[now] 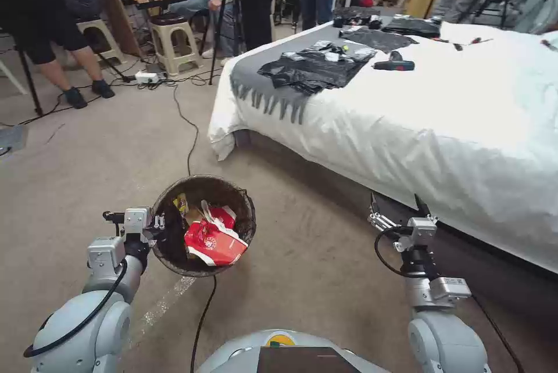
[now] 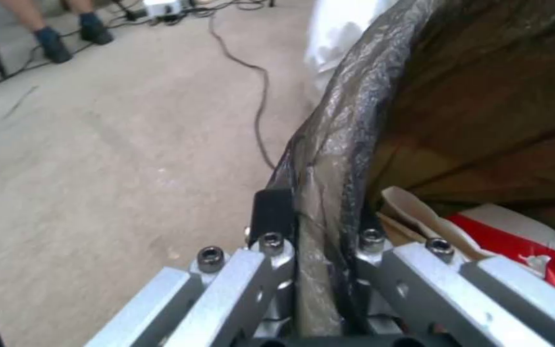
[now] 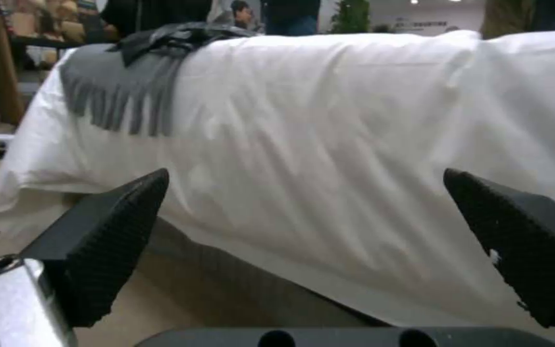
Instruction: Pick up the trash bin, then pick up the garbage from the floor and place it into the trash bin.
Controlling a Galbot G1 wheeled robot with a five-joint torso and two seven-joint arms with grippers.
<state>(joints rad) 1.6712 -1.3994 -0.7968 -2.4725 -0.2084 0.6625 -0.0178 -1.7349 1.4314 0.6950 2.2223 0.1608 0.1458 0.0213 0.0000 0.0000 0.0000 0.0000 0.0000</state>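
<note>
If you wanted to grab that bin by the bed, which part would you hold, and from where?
Probably the rim, from the side. The bin is round and open-topped, so one finger goes inside, one outside. The left gripper holds it just so, pinching the bag-covered rim on the bin's left side.

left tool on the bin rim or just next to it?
Touching. In the left wrist view the left tool is shut on the trash bin: its fingers pinch the bag-lined rim from both sides, no gap. The head view agrees.

Head camera looks down over floor and bed; left wrist camera hugs the trash bin rim; right wrist camera faces the bed's side closely.
</note>
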